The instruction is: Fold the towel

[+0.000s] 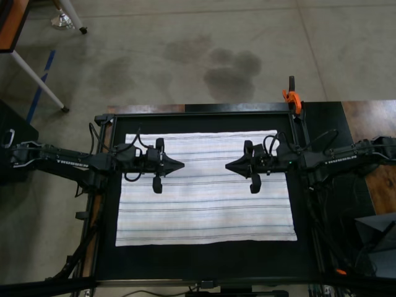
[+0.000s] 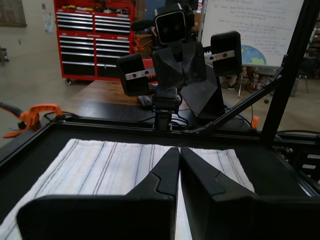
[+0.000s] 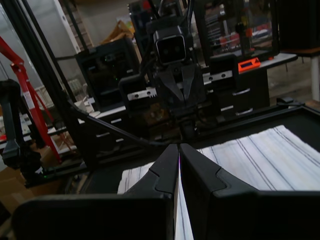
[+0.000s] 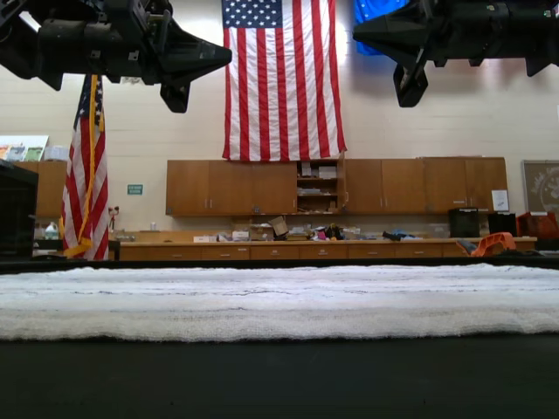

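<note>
The towel (image 1: 204,189) lies flat and unfolded on the black work surface (image 1: 204,263), so I should bring both grippers down onto one edge together — matching corners, pinching only the top layer. My left gripper (image 1: 181,165) and right gripper (image 1: 228,166) hover above the cloth facing each other, fingers pressed together, holding nothing and touching nothing.

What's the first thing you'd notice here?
A big white striped towel lies spread flat on the black table. Above it, the left gripper and the right gripper point at each other, both shut. A bright orange clamp sits at the table's upper right corner in the top view.
</note>
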You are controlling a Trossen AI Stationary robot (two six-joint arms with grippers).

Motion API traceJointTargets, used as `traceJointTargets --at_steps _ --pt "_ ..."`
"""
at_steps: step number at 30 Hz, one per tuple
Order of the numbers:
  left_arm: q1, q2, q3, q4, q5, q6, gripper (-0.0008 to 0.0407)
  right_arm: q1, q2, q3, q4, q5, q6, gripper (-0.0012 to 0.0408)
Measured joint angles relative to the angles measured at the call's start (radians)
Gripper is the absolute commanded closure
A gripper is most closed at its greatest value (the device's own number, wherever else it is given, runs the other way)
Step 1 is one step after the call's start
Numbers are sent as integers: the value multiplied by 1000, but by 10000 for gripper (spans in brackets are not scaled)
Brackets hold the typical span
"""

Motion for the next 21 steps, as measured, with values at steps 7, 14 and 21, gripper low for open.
traceJointTargets --at_steps 7,14,21 --pt "0 0 0 3 0 -94 399 27 0 0 -24 0 42 395" --pt "0 0 0 -5 -5 -119 399 45 0 0 -148 0 126 395" --pt "0 0 0 -8 -20 -137 399 65 0 0 -252 1 237 395"
